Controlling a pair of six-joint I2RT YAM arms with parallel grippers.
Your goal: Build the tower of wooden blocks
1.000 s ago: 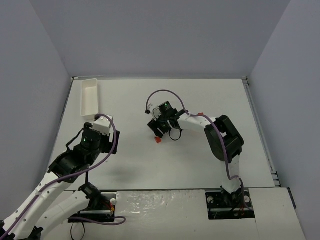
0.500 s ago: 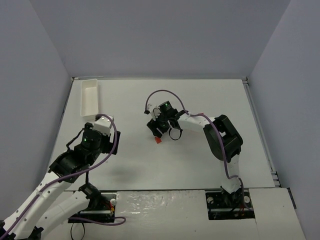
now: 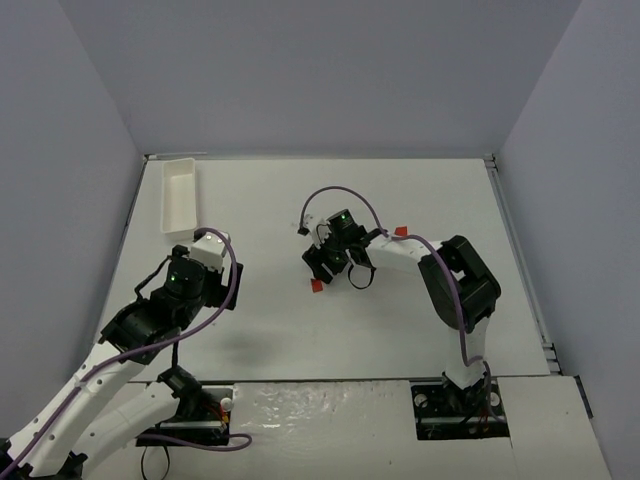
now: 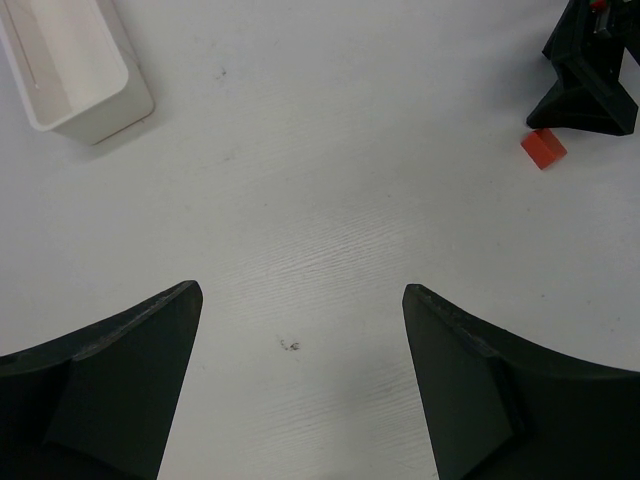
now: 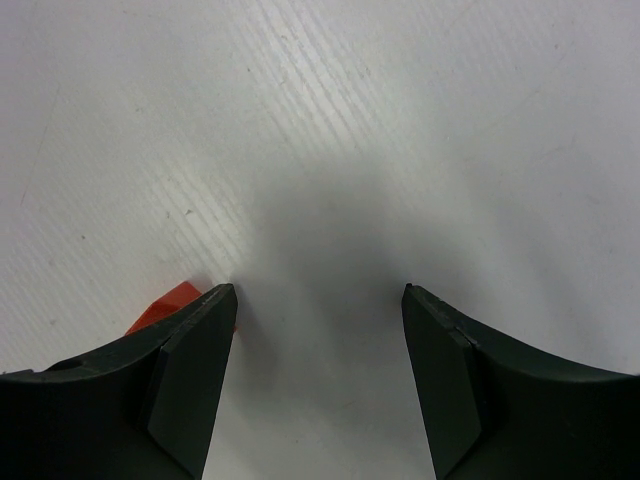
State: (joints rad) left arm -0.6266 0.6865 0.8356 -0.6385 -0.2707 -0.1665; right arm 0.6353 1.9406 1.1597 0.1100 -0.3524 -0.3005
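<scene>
**A:** Start at the left. Anything different there?

**B:** Nothing I can see. The white tray [image 3: 179,193] lies in the far left corner of the table [image 3: 270,200]. The left claw [image 4: 300,292] hovers near it, spread wide and empty, much where it was a second ago.

**A:** And toward the middle?

**B:** That is where the change is. A red block [image 3: 317,286] lies flat on the table near the centre. It now sits a shade closer to the arm bases than it did a second ago. The right claw [image 5: 318,290] has slid a little to the right and toward the bases as well.

**A:** Is it pinching the block?

**B:** No. Its wrist view shows the fingers spread, with only bare table between them. The block peeks out at the outer side of one finger [image 5: 190,350], just beside it. Whether they touch, I cannot tell.

**A:** So what does that mean for the tower?

**B:** I judge it is barely begun. No stack shows in any view, only this block and another one apart from it. The small shift may mean the block was nudged rather than gripped, though I cannot be sure. The claw would need to straddle the block, with a finger on each side, before it closes.
</scene>
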